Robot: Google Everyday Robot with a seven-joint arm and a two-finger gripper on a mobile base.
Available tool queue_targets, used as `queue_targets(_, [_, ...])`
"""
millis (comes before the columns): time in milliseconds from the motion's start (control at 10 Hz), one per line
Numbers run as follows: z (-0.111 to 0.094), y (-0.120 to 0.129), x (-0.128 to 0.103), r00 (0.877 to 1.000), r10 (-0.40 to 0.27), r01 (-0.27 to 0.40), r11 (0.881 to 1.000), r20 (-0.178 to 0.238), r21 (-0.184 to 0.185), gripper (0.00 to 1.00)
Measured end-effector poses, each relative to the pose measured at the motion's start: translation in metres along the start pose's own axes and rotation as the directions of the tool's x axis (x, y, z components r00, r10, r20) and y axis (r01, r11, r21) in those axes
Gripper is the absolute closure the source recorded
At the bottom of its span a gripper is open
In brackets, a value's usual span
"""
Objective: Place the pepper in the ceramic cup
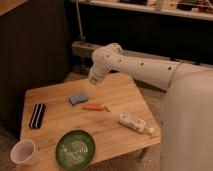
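The orange-red pepper [95, 107] lies flat near the middle of the wooden table [120, 97], its stem end pointing right. At the front left corner the white ceramic cup [24, 151] stands upright with nothing showing inside it. My white arm reaches in from the right and bends down. Its gripper [93, 80] hangs above the table's far side, just behind and above the blue block [78, 98] and well above the pepper. It holds nothing and its jaws stand open. The cup is far to the front left of it.
A dark green patterned plate [75, 148] sits at the front next to the cup. A black ridged object [37, 115] lies at the left. A white bottle [133, 123] lies on its side at the right. My own white body fills the right edge.
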State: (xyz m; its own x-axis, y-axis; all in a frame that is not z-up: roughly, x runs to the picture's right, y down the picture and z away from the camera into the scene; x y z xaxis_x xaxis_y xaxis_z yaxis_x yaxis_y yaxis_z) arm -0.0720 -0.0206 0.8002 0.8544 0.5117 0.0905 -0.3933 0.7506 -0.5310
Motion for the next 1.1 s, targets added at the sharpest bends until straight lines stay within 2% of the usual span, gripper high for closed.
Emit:
queue_targets(400, [0.054,0.033,0.027,1.000,0.015,-0.017,0.997,-0.023,-0.073,0.35])
queue_targets(700, [0.096,0.055,0.044,0.999,0.020,-0.025,0.994,-0.049,-0.105,0.35])
queue_targets(900, [0.109,0.057,0.054,0.997,0.027,-0.034,0.995,-0.075,-0.089,0.35])
queue_targets(1100, [0.117,0.056,0.054,0.994,0.028,-0.033,0.998,-0.104,-0.052,0.35])
